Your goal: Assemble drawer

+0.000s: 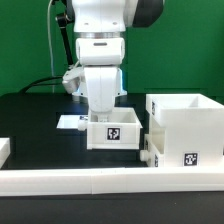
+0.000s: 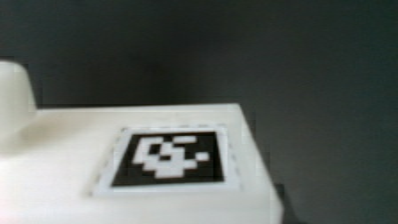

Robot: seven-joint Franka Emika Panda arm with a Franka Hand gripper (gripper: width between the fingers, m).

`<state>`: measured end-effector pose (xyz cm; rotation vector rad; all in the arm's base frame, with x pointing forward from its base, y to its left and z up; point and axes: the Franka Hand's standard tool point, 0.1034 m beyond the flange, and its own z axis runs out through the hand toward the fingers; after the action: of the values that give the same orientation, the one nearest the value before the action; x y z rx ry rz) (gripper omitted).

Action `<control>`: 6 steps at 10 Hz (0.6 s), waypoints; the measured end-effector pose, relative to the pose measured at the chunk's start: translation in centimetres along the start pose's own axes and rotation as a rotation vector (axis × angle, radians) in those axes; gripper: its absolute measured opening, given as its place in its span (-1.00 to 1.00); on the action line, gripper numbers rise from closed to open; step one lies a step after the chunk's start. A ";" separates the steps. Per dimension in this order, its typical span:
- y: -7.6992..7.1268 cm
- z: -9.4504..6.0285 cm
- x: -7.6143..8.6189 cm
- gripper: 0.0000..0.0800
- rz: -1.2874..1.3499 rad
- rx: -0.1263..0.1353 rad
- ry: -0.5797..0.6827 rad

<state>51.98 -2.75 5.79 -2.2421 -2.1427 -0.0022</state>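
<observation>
A small white drawer tray (image 1: 112, 131) with a black-and-white tag on its front is held by my gripper just above the black table in the middle of the exterior view. My gripper (image 1: 104, 112) is straight above it, its fingertips down at the tray's top edge and hidden there. The large open white casing (image 1: 186, 122) stands at the exterior view's right, with a tag low on its front. A second small white part (image 1: 150, 150) sits slid into the casing, its knob sticking out at the left. The wrist view shows a white tray face with a tag (image 2: 171, 157) at its lower left; no fingers show in it.
The long low white border rail (image 1: 100, 181) runs along the front. The marker board (image 1: 70, 122) lies flat behind the tray, at the exterior view's left. A white block (image 1: 4, 149) sits at the left edge. A blurred white rounded shape (image 2: 15, 95) stands beside the tag.
</observation>
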 end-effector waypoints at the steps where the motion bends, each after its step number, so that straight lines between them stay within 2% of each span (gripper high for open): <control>1: 0.7 -0.2 0.2 -0.90 -0.007 -0.004 -0.001; 3: 0.8 -0.2 0.2 -0.90 -0.009 -0.005 -0.001; 4: 0.9 -0.2 0.2 -0.90 -0.008 -0.015 0.000; 5: 1.0 -0.1 0.2 -0.90 -0.010 -0.037 0.002; 6: 1.0 0.0 0.2 -0.90 -0.013 -0.029 0.001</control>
<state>52.99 -2.56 5.81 -2.2433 -2.1702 -0.0354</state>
